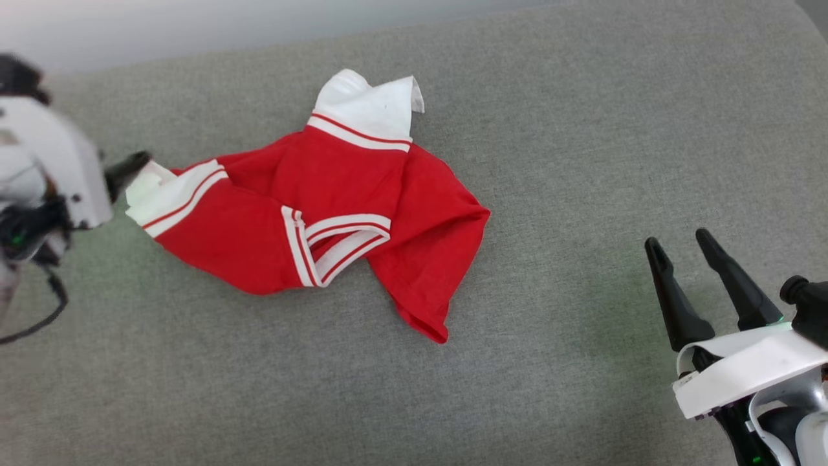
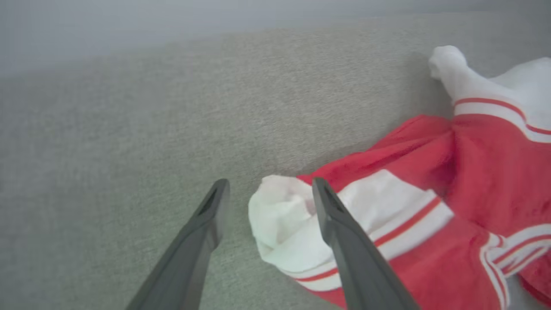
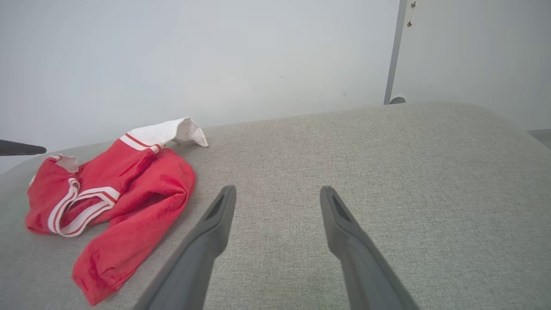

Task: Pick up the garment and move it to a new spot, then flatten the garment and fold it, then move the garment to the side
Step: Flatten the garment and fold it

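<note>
Starting with the head view, report tool state and garment position. (Desk)

I read the garment crumpled on the grey cushion, left of centre, with its far sleeve pointing away from me. My left tool sits at the left sleeve. That corner is blurred, so I cannot judge its spread from this view. My right tool stands wide and empty, well apart from the cloth. (Operator)

Left wrist view? (Desk)

Left tool is spread wide, gripping nothing. The cuff lies below its tips, and one finger crosses over the cloth. Hazard: I judge that backing out at cloth height could snag the cuff and drag the garment out of place. Closing here would likely take nothing, as the tips are still well above the cloth. (Operator)

Right wrist view? (Desk)

Right tool is spread wide over bare cushion. The garment lies off to the left, near the cushion's rounded edge, its hem doubled over. Hazard: a pull toward that edge could slide it off. Flattening over the doubled hem would probably press creases in. Recommended: keep the left tool clear during any sideways travel. (Operator)
</note>
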Controlling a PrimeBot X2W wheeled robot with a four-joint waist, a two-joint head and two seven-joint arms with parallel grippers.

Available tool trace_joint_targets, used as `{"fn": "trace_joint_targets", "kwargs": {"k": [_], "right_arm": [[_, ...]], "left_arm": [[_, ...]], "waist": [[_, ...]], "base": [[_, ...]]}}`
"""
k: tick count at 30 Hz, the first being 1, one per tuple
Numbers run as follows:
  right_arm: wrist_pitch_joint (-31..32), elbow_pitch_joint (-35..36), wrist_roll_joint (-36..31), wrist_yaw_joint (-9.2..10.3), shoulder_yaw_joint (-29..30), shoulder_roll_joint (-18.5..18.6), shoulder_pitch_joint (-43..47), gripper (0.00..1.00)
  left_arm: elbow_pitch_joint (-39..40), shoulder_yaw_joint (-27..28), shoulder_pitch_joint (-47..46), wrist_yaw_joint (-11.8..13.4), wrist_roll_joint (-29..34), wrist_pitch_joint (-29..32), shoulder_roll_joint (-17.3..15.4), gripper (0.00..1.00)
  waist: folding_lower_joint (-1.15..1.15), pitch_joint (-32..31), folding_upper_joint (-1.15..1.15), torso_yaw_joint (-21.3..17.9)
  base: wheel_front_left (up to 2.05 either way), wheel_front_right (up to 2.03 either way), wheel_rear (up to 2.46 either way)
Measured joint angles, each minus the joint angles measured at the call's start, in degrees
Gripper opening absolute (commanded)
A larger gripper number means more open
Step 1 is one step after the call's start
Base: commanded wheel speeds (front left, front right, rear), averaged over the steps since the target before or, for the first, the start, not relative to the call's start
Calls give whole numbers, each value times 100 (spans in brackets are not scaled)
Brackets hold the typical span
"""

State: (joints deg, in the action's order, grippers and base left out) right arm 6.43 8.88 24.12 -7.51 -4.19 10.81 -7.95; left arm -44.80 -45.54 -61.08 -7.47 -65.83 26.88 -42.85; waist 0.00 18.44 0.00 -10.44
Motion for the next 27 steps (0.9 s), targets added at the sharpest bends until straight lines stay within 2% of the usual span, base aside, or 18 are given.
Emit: {"fn": "trace_joint_targets", "kwargs": {"k": [3,6,12,16,21,25,27], "right_arm": [[7,-14,-2,0,-21,-31,46,100],[5,-33,-2,0,-40,-49,48,100],[-18,-43,7,0,-105,-53,53,100],[-65,-63,29,0,-194,-47,30,100],[-138,-138,58,0,-264,-44,-63,100],[-189,-189,70,0,-255,-45,-68,100],[-199,-207,76,0,-250,-45,-69,100]], "left_arm": [[416,-225,-201,48,158,457,85,100],[1074,-578,-291,41,191,1254,197,100],[2386,-1198,-479,31,321,2392,86,100],[2587,-1400,-732,14,611,2554,77,100],[2327,-1535,-893,13,699,2521,215,100],[2182,-1755,-916,12,624,2708,159,100],[2171,-1871,-946,10,614,2757,99,85]], "waist": [[0,-69,0,25],[0,-130,0,39],[0,-137,0,20],[0,-64,0,-45],[0,37,0,-187],[0,107,0,-278],[0,130,0,-301]], "base": [[0,0,0],[0,0,0],[0,0,0],[0,0,0],[0,0,0],[0,0,0],[0,0,0]]}}
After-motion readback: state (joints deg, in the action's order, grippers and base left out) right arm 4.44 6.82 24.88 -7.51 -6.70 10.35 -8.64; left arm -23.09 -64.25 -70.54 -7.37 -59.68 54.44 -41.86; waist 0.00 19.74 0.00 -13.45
